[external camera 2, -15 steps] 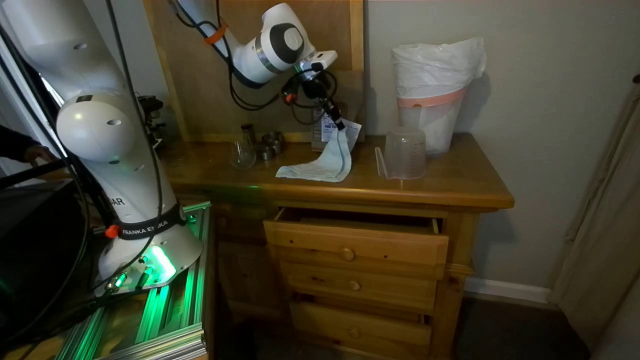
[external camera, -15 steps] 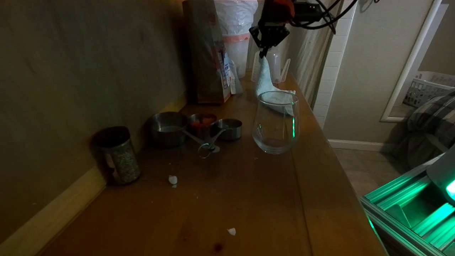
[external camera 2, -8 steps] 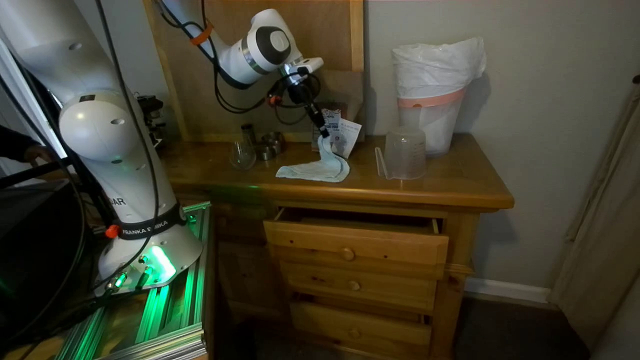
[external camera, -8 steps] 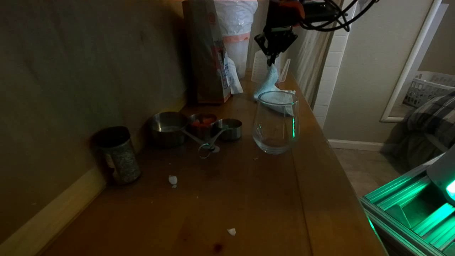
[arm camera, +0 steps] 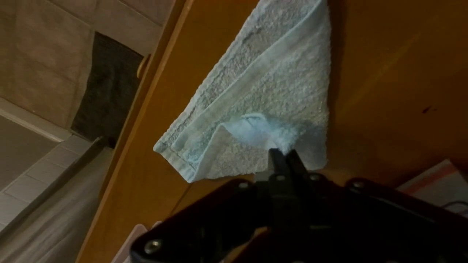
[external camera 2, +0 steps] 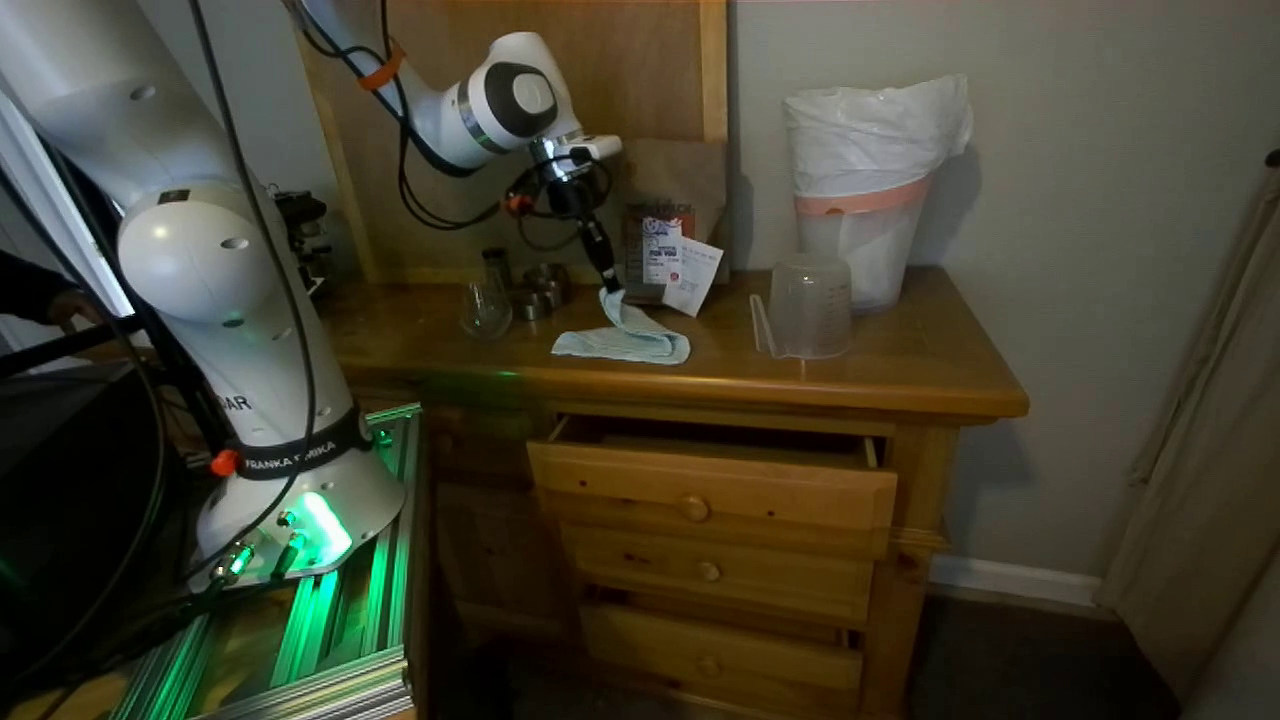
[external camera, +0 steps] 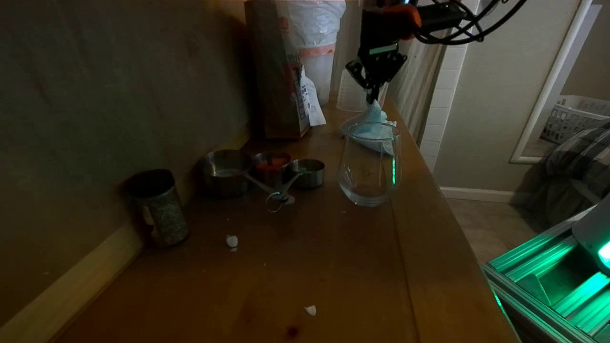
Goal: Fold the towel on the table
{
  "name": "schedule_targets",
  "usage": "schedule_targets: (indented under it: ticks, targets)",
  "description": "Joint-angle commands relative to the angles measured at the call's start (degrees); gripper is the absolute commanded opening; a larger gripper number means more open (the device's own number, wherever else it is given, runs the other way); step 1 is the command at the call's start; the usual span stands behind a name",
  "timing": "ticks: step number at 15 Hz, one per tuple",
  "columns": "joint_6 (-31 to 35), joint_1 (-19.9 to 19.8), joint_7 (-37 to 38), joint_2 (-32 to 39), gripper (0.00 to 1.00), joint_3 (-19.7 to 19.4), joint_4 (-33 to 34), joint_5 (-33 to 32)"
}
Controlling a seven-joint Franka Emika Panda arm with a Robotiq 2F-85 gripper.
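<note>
The fingers point(arm camera: 277, 165) are pinched together on a raised part of the towel point(external camera 2: 625, 346); the rest lies, doubled over itself, near the front edge of the desk point(external camera 2: 900, 375) (the edge above the drawers point(external camera 2: 740, 560)). A measuring jug point(external camera 2: 810, 310) stands toward a front corner, a lined bin point(external camera 2: 875, 180) by a back one.

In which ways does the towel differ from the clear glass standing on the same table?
The towel is opaque, pale cloth; the glass is see-through. The towel lies bent over, one part raised in the pincer; the glass stands upright, ungripped. The towel has fairly straight edges; the glass has a round rim. Both rest on the table.
</note>
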Motion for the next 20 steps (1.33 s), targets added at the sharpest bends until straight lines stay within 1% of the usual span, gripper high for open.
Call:
schedule_targets:
  ticks: [1, 5, 8, 12, 17, 18, 20]
  targets:
    - [-3.1, -0.5, -3.5, -1.7, 0.04, 1.8, -1.4, 2.3]
    - [-4.4, -0.1, -6.0, -1.3, 0.04, 2.3, -1.8, 3.1]
    - [-3.9, 0.6, -9.2, -0.5, 0.04, 2.1, -2.2, 6.5]
    - [-4.4, 0.8, -14.0, 0.3, 0.04, 1.7, -2.5, 13.0]
    - [-4.9, 0.7, -17.7, 0.7, 0.06, 1.8, -2.9, 16.9]
    - [-5.1, 0.8, -18.9, 0.8, 0.3, 1.6, -2.9, 17.9]
    - [-5.9, 0.9, -21.2, 0.9, 0.32, 1.5, -2.7, 20.0]
